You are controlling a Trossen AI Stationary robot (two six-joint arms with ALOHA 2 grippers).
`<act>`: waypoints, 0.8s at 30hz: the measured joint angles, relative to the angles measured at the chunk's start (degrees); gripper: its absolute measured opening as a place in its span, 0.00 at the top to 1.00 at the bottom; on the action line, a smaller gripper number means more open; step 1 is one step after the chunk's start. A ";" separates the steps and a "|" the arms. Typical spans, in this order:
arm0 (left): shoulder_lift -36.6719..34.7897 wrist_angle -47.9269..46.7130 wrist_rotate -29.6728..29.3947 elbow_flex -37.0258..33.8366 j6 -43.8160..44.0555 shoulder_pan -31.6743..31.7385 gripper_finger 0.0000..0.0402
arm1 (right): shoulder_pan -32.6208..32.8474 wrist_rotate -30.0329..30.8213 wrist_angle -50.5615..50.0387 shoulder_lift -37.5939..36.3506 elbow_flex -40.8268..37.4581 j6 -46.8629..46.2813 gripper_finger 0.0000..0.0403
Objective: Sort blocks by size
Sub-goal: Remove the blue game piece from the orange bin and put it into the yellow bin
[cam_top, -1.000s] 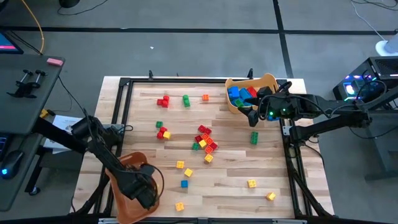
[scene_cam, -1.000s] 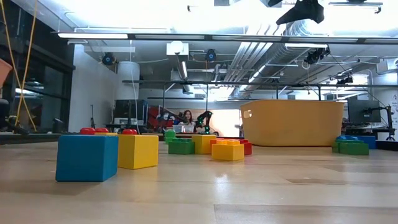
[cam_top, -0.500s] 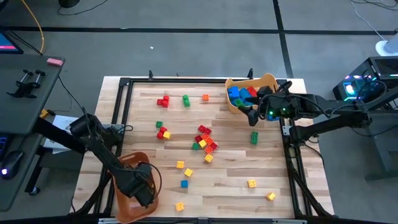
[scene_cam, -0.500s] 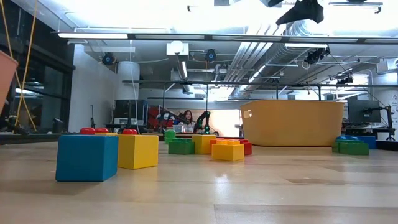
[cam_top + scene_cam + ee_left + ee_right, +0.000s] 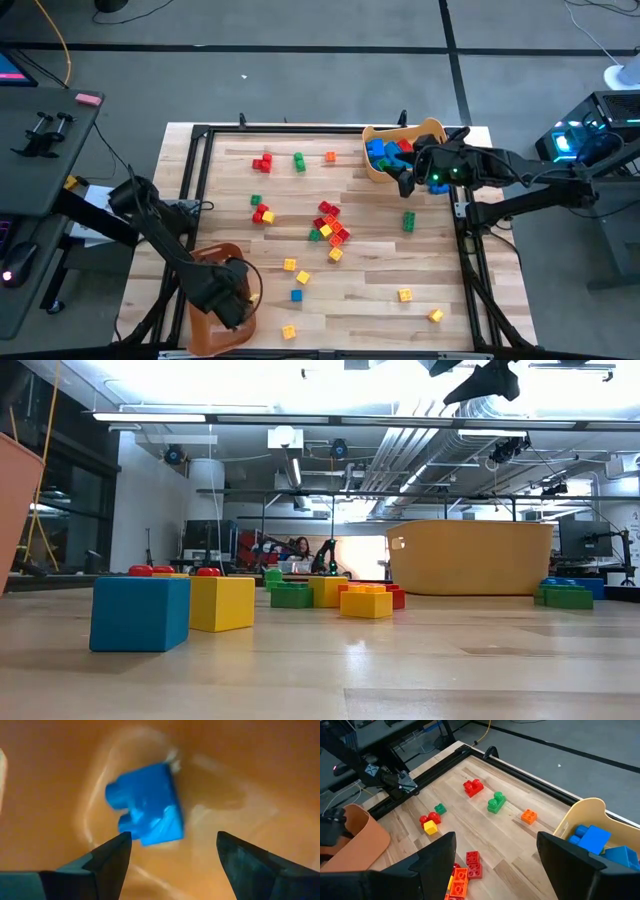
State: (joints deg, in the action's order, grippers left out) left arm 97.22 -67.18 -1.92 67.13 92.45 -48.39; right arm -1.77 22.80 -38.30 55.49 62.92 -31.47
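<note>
Left wrist view: small blue block [image 5: 146, 802] lies loose on the floor of the orange bin [image 5: 240, 765], just ahead of the left pincer [image 5: 172, 851], between its two fingers but touching neither; the jaws stand wide apart, holding nothing. High view puts that left pincer [image 5: 228, 295] down inside the orange bin [image 5: 205, 335] at the desk's near left corner.

Loose blocks sit well away from the left pincer, out across the desk [image 5: 370, 295]: yellow ones [image 5: 289, 264] and a blue cube [image 5: 296, 295] nearest it, just beside the bin; a red, orange and yellow cluster [image 5: 330, 228] mid-desk; a red and yellow group [image 5: 261, 214]; red pair [image 5: 262, 163], green one [image 5: 298, 161] and orange one [image 5: 330, 156] along the far edge.

Right pincer [image 5: 407, 184] hovers at the rim of the tan bin [image 5: 425, 130], which holds larger blue, red and green blocks [image 5: 382, 152]. Its jaws are parted, nothing between them. A green oblong block [image 5: 408, 221] lies on the desk just below this pincer; two yellow ones [image 5: 405, 294] sit farther off toward the near right corner.

Low view: blue cube [image 5: 140, 613] and yellow block [image 5: 222, 603] up front, tan bin [image 5: 470, 557] behind.
</note>
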 joint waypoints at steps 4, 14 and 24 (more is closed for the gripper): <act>-4.04 1.83 -8.33 -0.55 0.24 -1.30 0.30 | -0.48 -0.85 0.21 0.02 0.01 0.01 0.32; -10.05 8.90 -9.04 -6.53 0.95 -2.54 0.30 | -0.51 -1.75 0.23 0.02 0.00 0.01 0.32; -9.65 10.45 -6.47 -10.57 5.57 -1.96 0.30 | -0.51 -1.81 0.23 0.02 0.00 -1.05 0.32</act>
State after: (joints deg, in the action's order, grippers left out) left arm 87.56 -56.73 -8.39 56.55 98.02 -50.35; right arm -2.28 20.99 -38.06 55.51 62.92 -32.52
